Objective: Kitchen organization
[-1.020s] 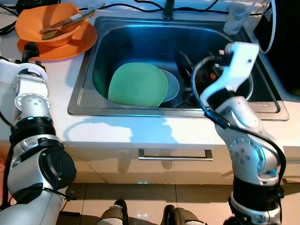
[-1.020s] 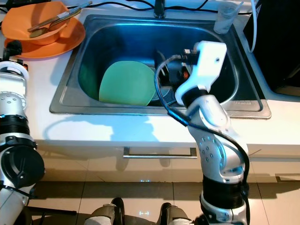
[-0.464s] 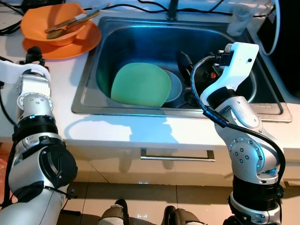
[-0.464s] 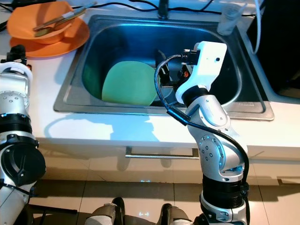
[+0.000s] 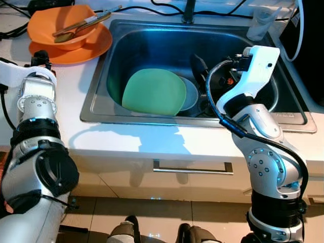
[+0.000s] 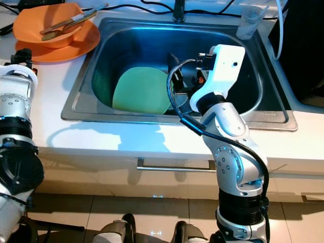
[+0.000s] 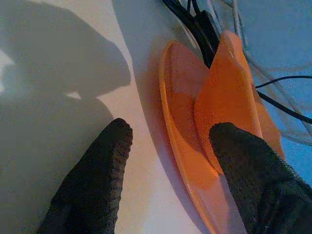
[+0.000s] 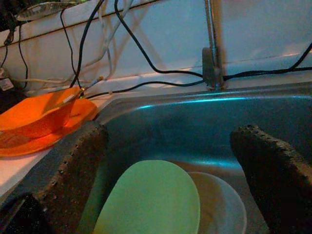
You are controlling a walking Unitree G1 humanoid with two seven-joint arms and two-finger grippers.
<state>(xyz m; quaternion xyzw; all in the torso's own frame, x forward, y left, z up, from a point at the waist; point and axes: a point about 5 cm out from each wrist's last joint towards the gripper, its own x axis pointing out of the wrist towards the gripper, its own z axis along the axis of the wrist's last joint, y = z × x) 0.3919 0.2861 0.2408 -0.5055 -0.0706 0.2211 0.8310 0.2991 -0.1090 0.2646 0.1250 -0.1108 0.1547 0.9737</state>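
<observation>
Your left tool (image 7: 168,161), fingers spread, sits beside the glossy orange plastic plate (image 7: 183,146); your right tool (image 8: 170,170) gapes over the round green plate (image 5: 153,91) in the steel sink (image 5: 101,76).

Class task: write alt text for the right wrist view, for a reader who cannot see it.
The right tool's two open black fingers frame a round pale green plate overlapping a white plate in a steel sink.

We note black cables (image 8: 146,63) running along the far wall behind the tap (image 8: 210,46). A drawer handle (image 5: 192,168) sits on the near cabinet front, above a glossy tiled floor (image 5: 162,215).
</observation>
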